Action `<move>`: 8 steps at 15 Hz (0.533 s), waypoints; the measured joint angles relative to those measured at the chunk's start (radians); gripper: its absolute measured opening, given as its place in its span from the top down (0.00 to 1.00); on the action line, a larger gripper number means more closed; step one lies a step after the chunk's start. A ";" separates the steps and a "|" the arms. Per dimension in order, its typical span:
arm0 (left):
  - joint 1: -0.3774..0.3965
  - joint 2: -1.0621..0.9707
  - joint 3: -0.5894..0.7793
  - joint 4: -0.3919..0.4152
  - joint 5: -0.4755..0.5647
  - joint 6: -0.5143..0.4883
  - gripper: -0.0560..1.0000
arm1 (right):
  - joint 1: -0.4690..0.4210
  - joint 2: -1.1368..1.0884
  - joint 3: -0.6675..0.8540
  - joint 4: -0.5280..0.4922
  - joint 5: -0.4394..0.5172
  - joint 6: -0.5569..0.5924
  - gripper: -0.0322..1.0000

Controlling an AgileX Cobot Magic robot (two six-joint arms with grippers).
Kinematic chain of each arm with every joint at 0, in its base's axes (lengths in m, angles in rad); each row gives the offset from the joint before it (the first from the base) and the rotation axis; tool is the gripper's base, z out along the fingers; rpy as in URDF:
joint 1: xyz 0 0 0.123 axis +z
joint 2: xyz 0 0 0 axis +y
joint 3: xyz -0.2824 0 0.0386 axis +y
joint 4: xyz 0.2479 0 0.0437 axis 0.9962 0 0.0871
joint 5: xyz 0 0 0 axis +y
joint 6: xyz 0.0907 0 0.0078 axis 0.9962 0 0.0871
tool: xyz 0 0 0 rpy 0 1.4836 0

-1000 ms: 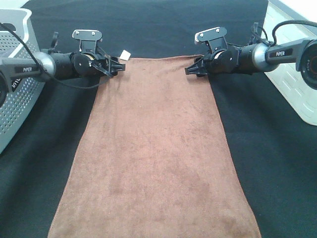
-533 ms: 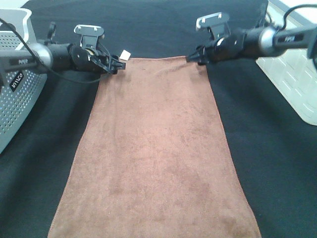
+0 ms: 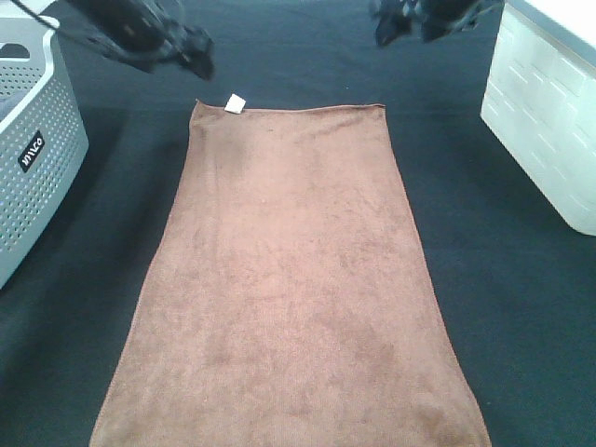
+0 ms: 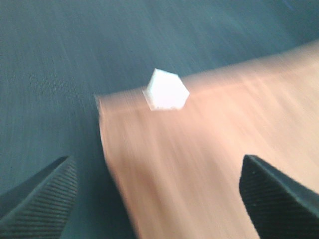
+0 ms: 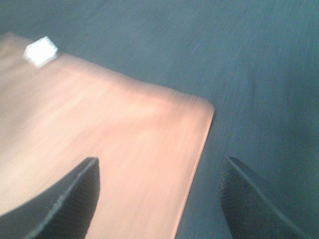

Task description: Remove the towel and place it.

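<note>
The towel [image 3: 289, 289] lies spread flat on the black table covering [image 3: 503, 307], its long sides running from the far end, where both claws hang, toward the near edge of the high view. Nothing holds it.

The left gripper [image 3: 191, 51] hangs above the covering, just beyond the towel's far left corner and clear of it. In the left wrist view its two ribbed fingertips [image 4: 40, 199] stand wide apart with nothing between them but the cloth far below; the jaws are open and empty. The small white tag [image 3: 236, 102] sits at that corner, ahead of the claw and roughly midway between its fingers, and the towel's edge runs below the gap, with brown cloth under one finger and black covering under the other.

The right gripper [image 3: 400, 23] is likewise raised, beyond the far right corner and apart from it. Its fingertips [image 5: 70, 199] are also spread and hold nothing. The rounded right corner of the towel lies below and ahead of the gap, and the tag shows far off to one side. Both wrist views are blurred.

A grey perforated basket [image 3: 33, 140] stands outward of the left claw, and a white bin [image 3: 549, 121] outward of the right.
</note>
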 joint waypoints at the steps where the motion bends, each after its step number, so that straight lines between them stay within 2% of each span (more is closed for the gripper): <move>1: 0.033 -0.054 0.000 0.009 0.079 -0.025 0.15 | -0.016 -0.053 0.000 0.000 0.066 0.030 0.36; 5: 0.229 -0.213 -0.001 0.052 0.333 -0.065 0.15 | -0.133 -0.195 0.000 -0.020 0.314 0.117 0.36; 6: 0.257 -0.237 -0.001 0.065 0.392 -0.062 0.15 | -0.140 -0.222 0.000 -0.020 0.369 0.121 0.36; 8: 0.275 -0.303 0.023 0.071 0.418 -0.049 0.15 | -0.140 -0.275 0.000 -0.020 0.466 0.121 0.36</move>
